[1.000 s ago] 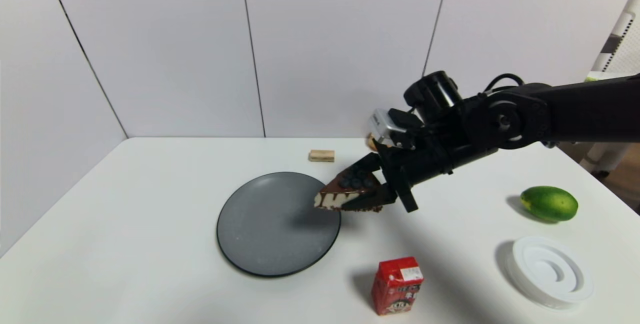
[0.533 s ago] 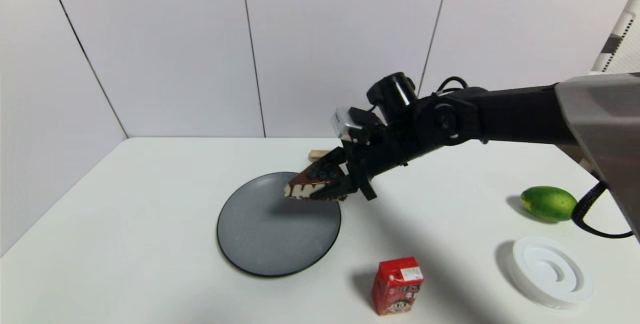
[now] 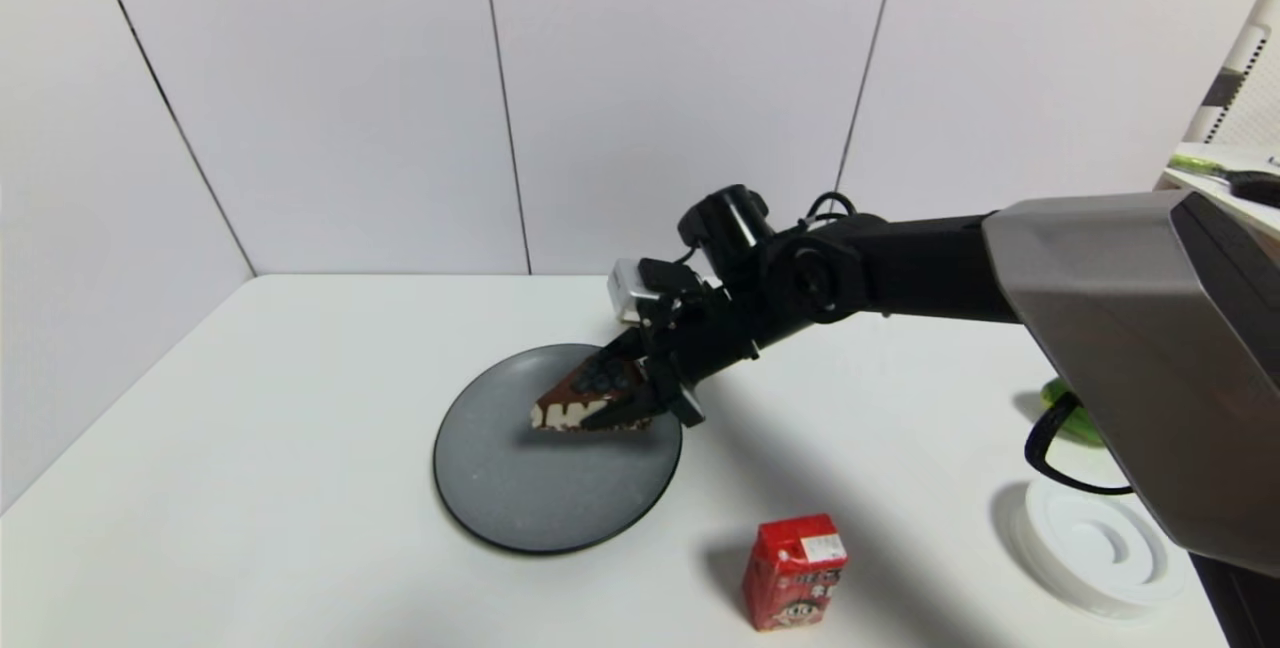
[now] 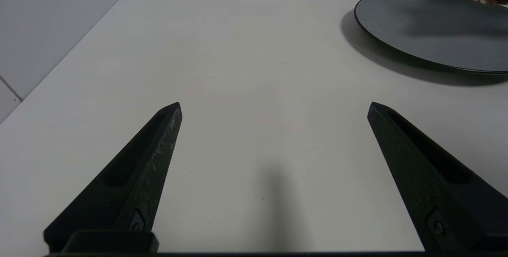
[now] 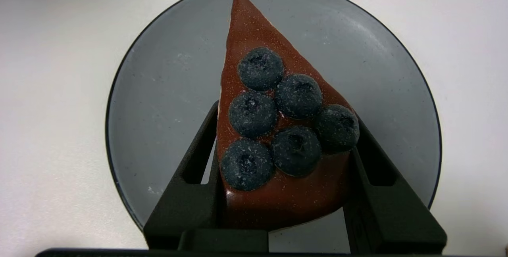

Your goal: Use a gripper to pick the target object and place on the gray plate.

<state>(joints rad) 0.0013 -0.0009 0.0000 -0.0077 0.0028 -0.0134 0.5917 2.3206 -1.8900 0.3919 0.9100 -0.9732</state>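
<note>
Compared with half a second ago, the right hand (image 3: 628, 398), a black two-fingered claw on a black arm with a gray upper casing, has carried the wedge-shaped cake slice with cream sides, dark chocolate top and blueberries (image 3: 587, 400) farther over the large round dark gray speckled plate (image 3: 520, 488) and lower, from the plate's 1 o'clock rim toward its upper middle; the small tan wafer block that peeked out behind the arm is now hidden in the head view, and the green fruit (image 3: 1068, 415) at the tabletop's 3 o'clock side is mostly covered by the arm's casing. The slice sits between the hand's two fingers (image 5: 190, 193), which are closed against its wide rear end on either side, its pointed tip projecting away from the hand over the plate's centre. Whether the slice touches the plate cannot be told. The left hand (image 4: 274, 108) hovers over the white tabletop (image 4: 238, 70) with fingers spread wide and holding nothing, the plate at its 1 o'clock. A red drink carton (image 3: 794, 569) stands beyond the plate's 5 o'clock edge, and a white ringed disc (image 3: 1095, 553) lies at 4 o'clock.
</note>
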